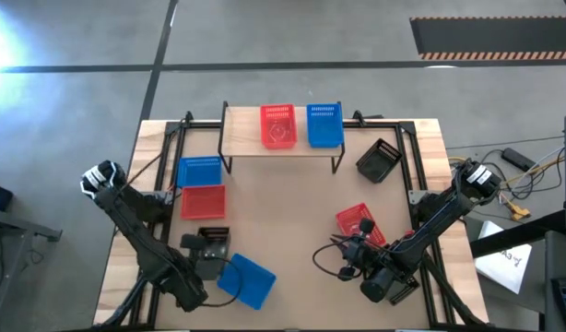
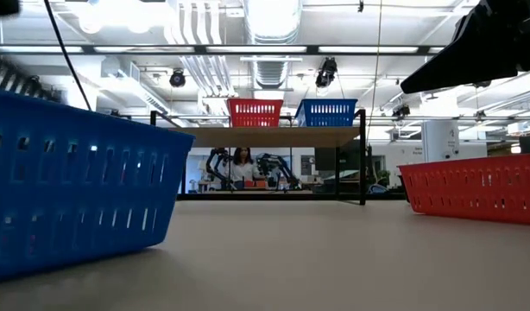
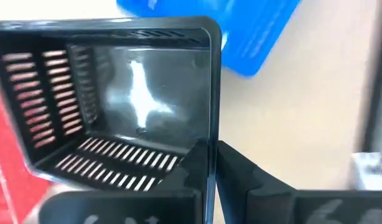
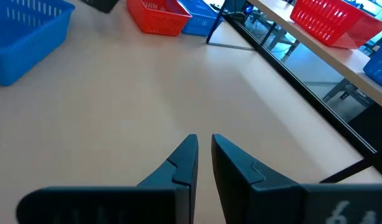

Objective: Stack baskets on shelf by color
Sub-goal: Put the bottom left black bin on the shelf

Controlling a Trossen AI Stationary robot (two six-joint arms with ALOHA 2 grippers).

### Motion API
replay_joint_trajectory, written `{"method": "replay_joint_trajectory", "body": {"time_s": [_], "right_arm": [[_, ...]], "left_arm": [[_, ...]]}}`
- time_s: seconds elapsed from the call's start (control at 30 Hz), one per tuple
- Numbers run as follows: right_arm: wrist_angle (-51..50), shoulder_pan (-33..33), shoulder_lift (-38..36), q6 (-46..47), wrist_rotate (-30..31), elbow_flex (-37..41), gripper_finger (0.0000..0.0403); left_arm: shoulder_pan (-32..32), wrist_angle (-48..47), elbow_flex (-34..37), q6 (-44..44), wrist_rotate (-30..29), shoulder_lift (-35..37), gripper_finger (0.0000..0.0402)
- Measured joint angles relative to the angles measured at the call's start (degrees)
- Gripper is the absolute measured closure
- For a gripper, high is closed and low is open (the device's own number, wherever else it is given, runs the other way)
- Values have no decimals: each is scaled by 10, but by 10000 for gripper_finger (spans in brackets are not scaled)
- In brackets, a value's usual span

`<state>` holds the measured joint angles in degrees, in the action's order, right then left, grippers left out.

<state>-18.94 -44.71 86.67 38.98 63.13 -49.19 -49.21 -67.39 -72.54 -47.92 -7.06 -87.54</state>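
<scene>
— Left pincer [image 3: 209, 163], what do you have?

— I read it clamped on the wall of a black basket [image 3: 116, 106]; one finger [image 3: 253, 177] sits outside the rim, the other inside. From above, that basket [image 1: 212, 252] is at the near left of the tabletop [image 1: 292, 207], tilted. Just beside it lies a blue basket [image 1: 250, 280], askew.

— Right pincer?

— Right pincer [image 4: 204, 155] is narrow, only a thin gap between the tips, holding nothing. It hovers over bare tabletop at the near right. A red basket [image 1: 359, 224] lies close by it.

— Farther out?

— On the left side, a blue basket [image 1: 199, 171] and a red basket [image 1: 203, 202] lie touching, one behind the other. A second black basket [image 1: 378, 160] rests tilted near the right rear corner, just beside the shelf.

— And the shelf?

— The shelf [image 1: 244, 136] stands at the rear middle. It carries a red basket [image 1: 277, 125] and a blue basket [image 1: 324, 124] side by side toward its right end; its left end is bare wood.
</scene>
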Motion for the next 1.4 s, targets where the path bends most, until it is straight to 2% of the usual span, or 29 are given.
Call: {"method": "replay_joint_trajectory", "body": {"time_s": [0.13, 0.23, 0.3, 0.4, 0.73, 0.9, 1.0, 1.1, 1.4], "right_arm": [[0, 0, 0, 0, 0, 0, 364], [0, 0, 0, 0, 0, 0, 365], [0, 0, 0, 0, 0, 0, 365], [2, 0, 0, 0, 0, 0, 365], [13, 0, 0, 0, 0, 0, 365], [15, 0, 0, 0, 0, 0, 365], [16, 0, 0, 0, 0, 0, 365], [17, 0, 0, 0, 0, 0, 365], [17, 0, 0, -2, 0, 0, 365]], "left_arm": [[20, -70, -92, 44, -60, 3, 399], [46, -124, -157, 93, -146, 3, 399], [79, -148, -192, 126, -199, 3, 400], [154, -170, -226, 187, -236, 4, 400], [491, -170, -237, 450, -233, 3, 400], [619, -138, -236, 546, -171, 3, 400], [660, -108, -234, 586, -145, -2, 400], [681, -100, -233, 607, -142, -13, 400], [688, -95, -230, 631, -143, -77, 400]]}}
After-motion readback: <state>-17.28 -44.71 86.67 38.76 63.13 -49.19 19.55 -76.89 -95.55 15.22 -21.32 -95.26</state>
